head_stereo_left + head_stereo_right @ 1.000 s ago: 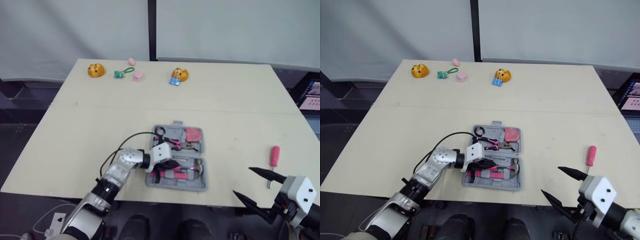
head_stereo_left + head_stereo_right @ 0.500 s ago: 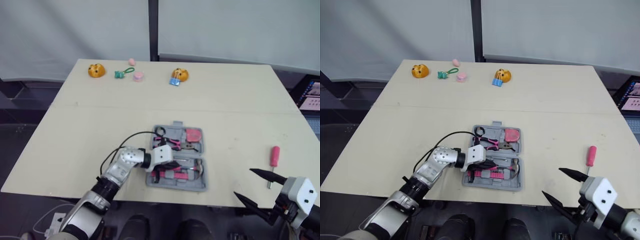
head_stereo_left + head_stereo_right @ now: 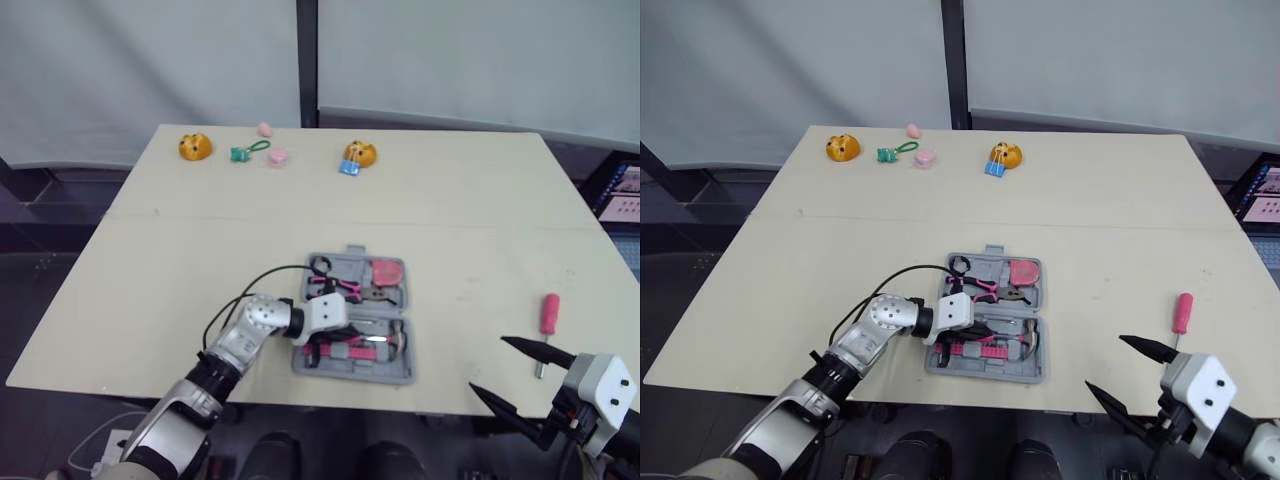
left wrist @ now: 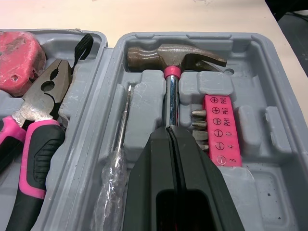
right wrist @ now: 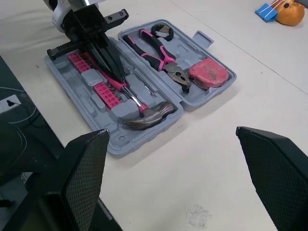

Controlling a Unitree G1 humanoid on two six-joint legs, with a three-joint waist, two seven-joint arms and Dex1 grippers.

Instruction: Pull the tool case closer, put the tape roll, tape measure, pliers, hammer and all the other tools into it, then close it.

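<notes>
Working on a pale table (image 3: 200, 250) before grey curtains. Seemingly seating the hammer (image 4: 175, 57) in the near half of the open tool case (image 3: 395, 373), with the left gripper (image 4: 169, 130) closed, fingertips together on the shaft. Storing pliers (image 4: 43, 96) and tape measure (image 4: 17, 53) in the far half. Holding the right gripper (image 3: 488, 364) spread wide, empty, off the near edge. Probably needing next: fetching the pink-handled screwdriver (image 3: 548, 312) lying well apart from the case.
</notes>
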